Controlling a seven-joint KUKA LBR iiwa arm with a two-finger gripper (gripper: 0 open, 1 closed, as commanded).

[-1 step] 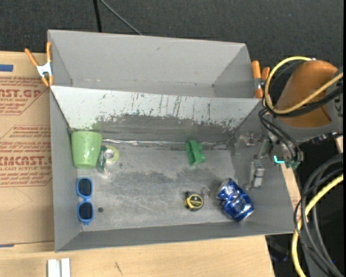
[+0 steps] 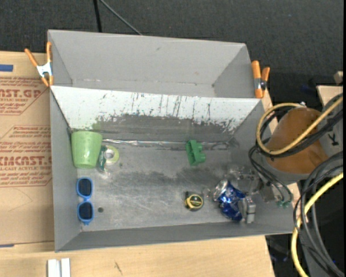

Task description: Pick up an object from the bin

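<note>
Bin (image 2: 61, 172), 1 each: cup (image 2: 85, 149), sunglasses (image 2: 85, 199), green block (image 2: 195, 152), tape measure (image 2: 194, 201), blue wrapper (image 2: 226, 199) at 4 o'clock, axis roughly 11–5; gripper (image 2: 248, 208) beside it, state can't tell.

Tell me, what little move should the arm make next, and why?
Probably settle onto the crumpled blue wrapper: the gripper sits right at it, by the bin's right wall; the small yellow-and-black round thing lies apart on its left.
</note>
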